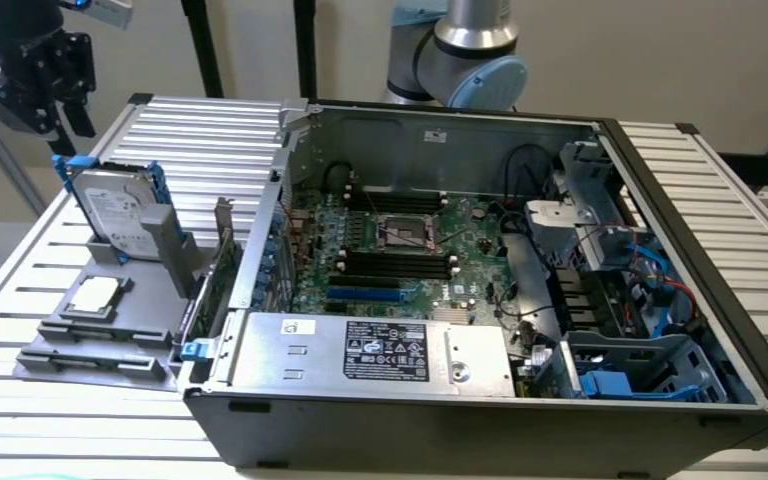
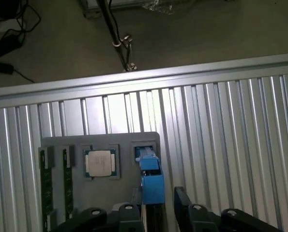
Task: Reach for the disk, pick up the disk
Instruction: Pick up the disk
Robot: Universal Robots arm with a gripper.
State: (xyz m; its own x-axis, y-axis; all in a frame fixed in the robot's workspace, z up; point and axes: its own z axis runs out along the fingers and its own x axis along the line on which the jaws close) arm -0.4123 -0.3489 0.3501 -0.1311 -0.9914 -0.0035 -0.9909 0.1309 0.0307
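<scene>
exterior view: the disk [image 1: 115,212] is standing upright in a grey tray [image 1: 144,305] beside the open computer case [image 1: 491,130], with a square chip [image 1: 95,295] lying near. the gripper [image 1: 64,118] is hovering above the disk, not touching it. wrist view: its fingers [image 2: 182,205] are standing apart, gripping nothing, with the disk's blue rail showing between them.

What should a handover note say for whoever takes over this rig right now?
Gripper: open, holding nothing, hanging above the disk with clear air between them. In the wrist view the disk's blue edge lies between the fingers.
Disk: upright in a slot of the grey tray, to the exterior view's left of the open computer case. A square chip lies on the same tray.
Done: gripper lined up over the disk.
Left: the reach is not complete; the disk is not gripped and not lifted.
</scene>
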